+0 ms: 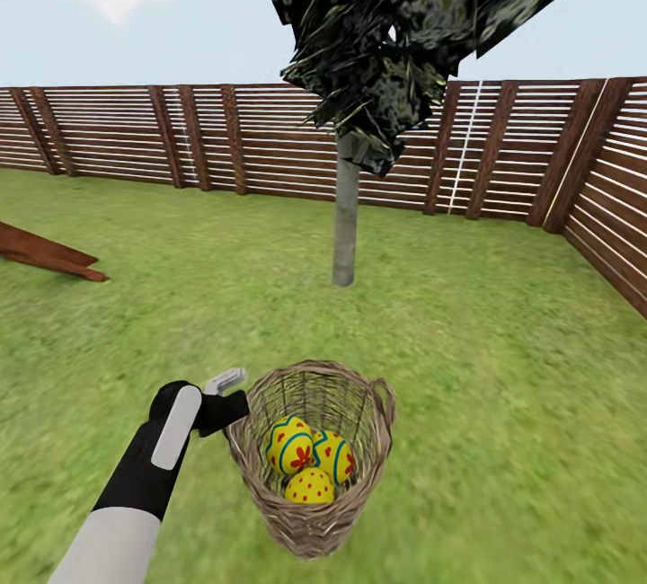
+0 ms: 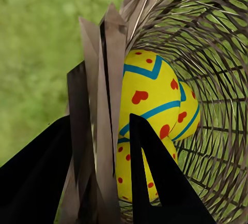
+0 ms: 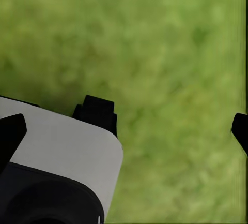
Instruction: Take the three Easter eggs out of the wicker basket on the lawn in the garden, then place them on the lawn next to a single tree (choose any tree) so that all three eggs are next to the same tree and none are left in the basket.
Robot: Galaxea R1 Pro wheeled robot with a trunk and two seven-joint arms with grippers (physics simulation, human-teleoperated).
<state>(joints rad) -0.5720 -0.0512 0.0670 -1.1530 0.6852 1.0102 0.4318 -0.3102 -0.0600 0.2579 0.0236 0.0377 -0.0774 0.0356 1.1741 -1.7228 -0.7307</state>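
Head view: the basket (image 1: 314,458) is held up off the lawn (image 1: 503,368) in front of the tree (image 1: 345,216), three eggs (image 1: 310,458) inside. Left gripper (image 2: 101,177) straddles the basket's left rim, seemingly clamped on it. Right gripper (image 3: 124,128) hangs spread over grass.

head view high over wicker basket (image 1: 310,458), left wrist close (same basket (image 2: 206,79))

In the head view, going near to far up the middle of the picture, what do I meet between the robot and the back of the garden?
wicker basket holding the Easter eggs → open stretch of lawn → tree with the pale grey trunk → wooden fence
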